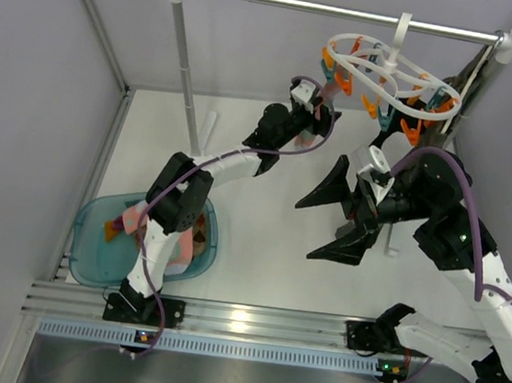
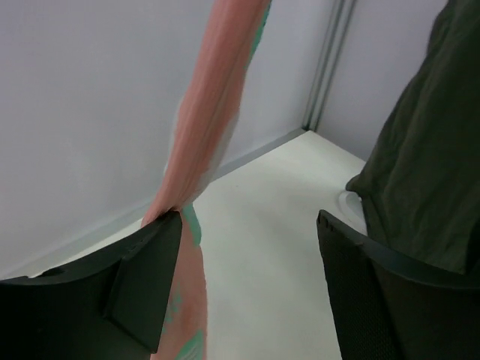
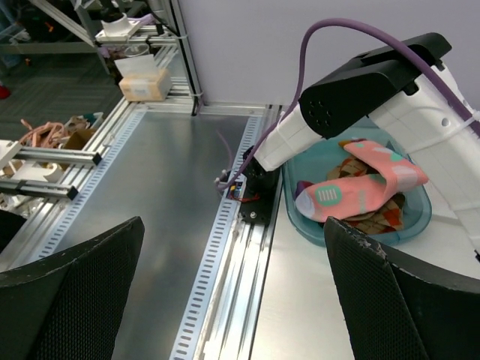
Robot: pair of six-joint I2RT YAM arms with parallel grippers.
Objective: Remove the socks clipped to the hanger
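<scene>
Bare table (image 1: 260,238) centre open, pink sock (image 2: 210,112) against left end effector (image 2: 247,225), dark garment (image 2: 427,150) perhaps crowding its right

Grey walls (image 1: 23,128) (plain) enclose a white table (image 1: 259,247).

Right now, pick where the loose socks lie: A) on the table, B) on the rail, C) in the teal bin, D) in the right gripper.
C: the right wrist view shows socks piled inside the teal bin.
</scene>
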